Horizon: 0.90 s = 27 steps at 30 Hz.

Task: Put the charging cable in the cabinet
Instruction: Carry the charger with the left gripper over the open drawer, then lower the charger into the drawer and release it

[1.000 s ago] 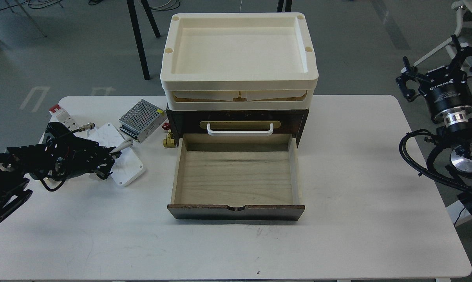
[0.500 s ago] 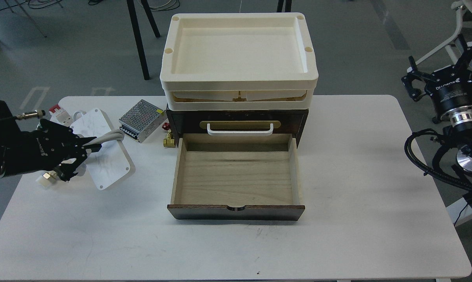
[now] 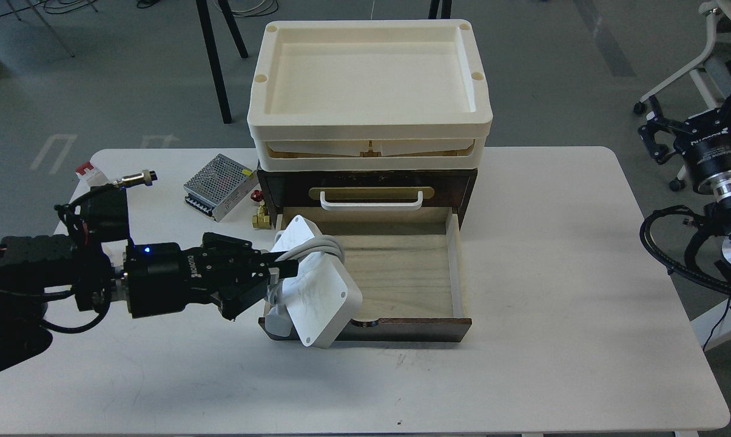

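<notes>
The cabinet point(image 3: 365, 176) is a dark brown chest at the table's back middle with a cream tray point(image 3: 368, 73) on top. Its pale wood drawer point(image 3: 395, 273) is pulled open toward me. My left gripper point(image 3: 275, 276) is shut on the charging cable point(image 3: 313, 291), a flat white marbled slab with white cord wrapped across it. The slab hangs tilted over the drawer's front left corner, above the table. The white plug point(image 3: 278, 321) hangs below it. My right gripper point(image 3: 696, 130) is off the table at the far right, empty, fingers spread open.
A perforated metal power-supply box point(image 3: 221, 185) lies left of the cabinet. A small brass fitting point(image 3: 261, 217) and a red knob point(image 3: 256, 195) sit by the cabinet's left side. A white-and-red breaker block point(image 3: 91, 171) is at the table's back left.
My left gripper lifted the charging cable off the left side of the table and carried it right, to the drawer's front left corner. My right gripper drifted slightly right and down.
</notes>
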Each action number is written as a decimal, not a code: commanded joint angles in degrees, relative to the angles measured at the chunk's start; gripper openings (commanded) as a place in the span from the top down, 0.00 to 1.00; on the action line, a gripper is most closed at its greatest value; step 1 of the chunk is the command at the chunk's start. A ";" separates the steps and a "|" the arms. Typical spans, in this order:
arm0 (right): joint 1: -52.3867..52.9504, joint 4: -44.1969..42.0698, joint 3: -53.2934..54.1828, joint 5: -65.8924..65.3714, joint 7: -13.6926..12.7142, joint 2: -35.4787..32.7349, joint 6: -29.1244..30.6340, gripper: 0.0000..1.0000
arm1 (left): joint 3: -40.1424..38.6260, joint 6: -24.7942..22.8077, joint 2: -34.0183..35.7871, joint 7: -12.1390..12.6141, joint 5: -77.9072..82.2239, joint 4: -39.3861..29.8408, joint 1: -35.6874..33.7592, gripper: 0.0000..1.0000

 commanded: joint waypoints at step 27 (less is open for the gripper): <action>0.02 0.14 -0.09 0.00 0.11 -0.48 0.00 0.00 | 1.09 -3.24 -21.63 -0.01 -1.52 29.95 -0.02 0.27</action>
